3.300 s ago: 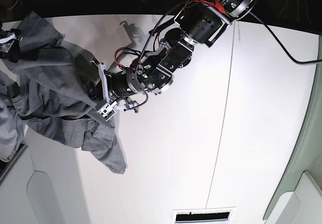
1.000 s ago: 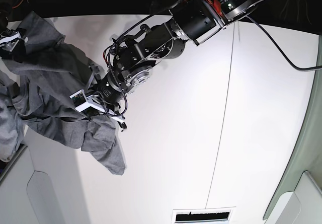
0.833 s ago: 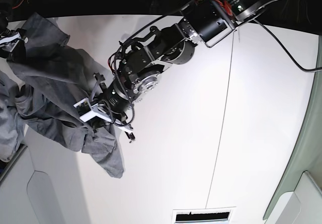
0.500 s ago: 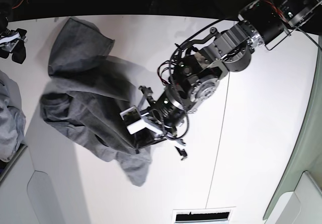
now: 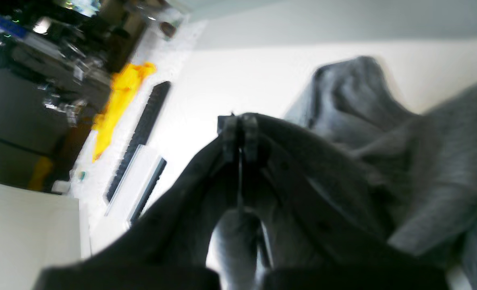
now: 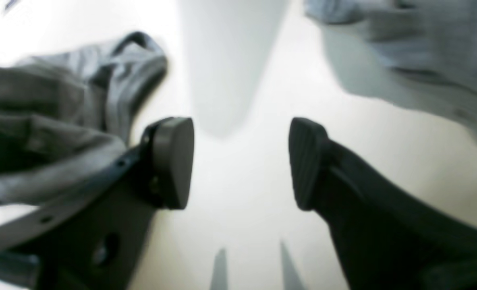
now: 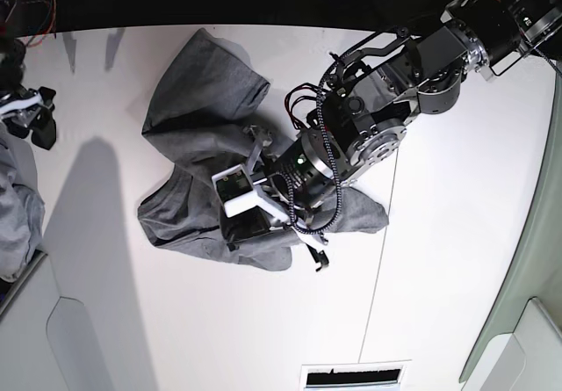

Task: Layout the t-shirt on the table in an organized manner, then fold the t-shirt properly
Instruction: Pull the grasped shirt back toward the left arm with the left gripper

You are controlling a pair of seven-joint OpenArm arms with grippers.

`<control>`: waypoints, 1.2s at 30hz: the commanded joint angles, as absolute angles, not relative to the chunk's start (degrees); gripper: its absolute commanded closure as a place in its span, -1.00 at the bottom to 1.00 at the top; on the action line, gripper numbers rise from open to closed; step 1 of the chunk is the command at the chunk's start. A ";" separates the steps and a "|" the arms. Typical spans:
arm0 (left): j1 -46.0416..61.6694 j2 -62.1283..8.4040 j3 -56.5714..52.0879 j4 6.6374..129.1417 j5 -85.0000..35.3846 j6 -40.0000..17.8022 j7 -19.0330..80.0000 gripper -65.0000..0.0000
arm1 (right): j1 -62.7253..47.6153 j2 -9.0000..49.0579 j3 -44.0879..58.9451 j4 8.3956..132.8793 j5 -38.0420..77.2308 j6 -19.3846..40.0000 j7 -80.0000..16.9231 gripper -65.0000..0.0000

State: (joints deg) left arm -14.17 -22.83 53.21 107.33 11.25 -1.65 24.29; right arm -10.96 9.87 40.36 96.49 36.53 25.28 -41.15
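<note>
**grey t-shirt, bunched, mid-table**

left gripper [image 5: 240, 137]: jaws pressed together with no gap; dark fabric lies around the fingers, though whether a fold is pinched between them cannot be told. the arm lies across the cloth in the base view.
t-shirt [image 7: 198, 101]: heather grey, crumpled in a heap directly under and around the left gripper, one lobe spreading beyond it toward the table's far edge.
right gripper [image 6: 240, 163]: pads wide apart, nothing between them, bare table [image 7: 457, 233] beneath; well apart from the shirt.
paler cloth bundle [image 7: 16, 224]: just beside the right gripper, at the table's edge.
</note>
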 commanded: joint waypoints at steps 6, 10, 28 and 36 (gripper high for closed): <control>-14.55 -23.03 52.75 108.31 12.05 -0.71 27.05 1.00 | 1.45 10.59 27.49 79.90 31.57 25.30 -35.94 -0.14; -13.96 -25.17 52.75 108.31 12.05 -0.69 27.49 1.00 | 6.55 9.45 21.30 72.58 29.98 24.12 -35.79 -0.14; -13.96 -26.83 52.75 108.31 12.05 -0.62 28.56 1.00 | 11.73 -1.91 15.49 67.26 20.49 21.19 -33.17 0.62; -13.96 -27.00 51.18 108.31 12.73 -0.67 28.58 1.00 | 11.53 1.17 15.53 73.34 21.06 25.30 -37.36 1.00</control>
